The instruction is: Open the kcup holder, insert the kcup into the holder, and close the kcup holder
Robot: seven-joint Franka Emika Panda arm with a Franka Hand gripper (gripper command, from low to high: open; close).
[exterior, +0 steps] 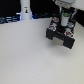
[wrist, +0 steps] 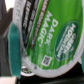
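Kcup holder [exterior: 61,34] sits in the upper right of the exterior view, a black boxy unit on the pale worktop [exterior: 27,57], with what looks like its tray pulled toward the lower part of the frame and a few pods showing in the round slots; at this size I cannot count them or tell their colours for certain. The white arm comes down from the top edge right over the unit, and its end effector [exterior: 63,16] hangs close above the tray, too small and blurred to read there. A tall white bottle-shaped object [exterior: 25,11] with a blue glow stands in the upper left, well apart. In the wrist view the kcup [wrist: 50,37] fills nearly the whole frame, its green foil lid with "Dark Magic" lettering turned to the camera and tilted, so close that the pod is evidently clamped in the end effector, with one teal-padded finger plain at the left and the other just showing at the right edge. The pod should handle as light, with a stiffish plastic cup and a thin foil lid that could dent or puncture; I judge the rim and side walls the safe places to hold it, never the foil.
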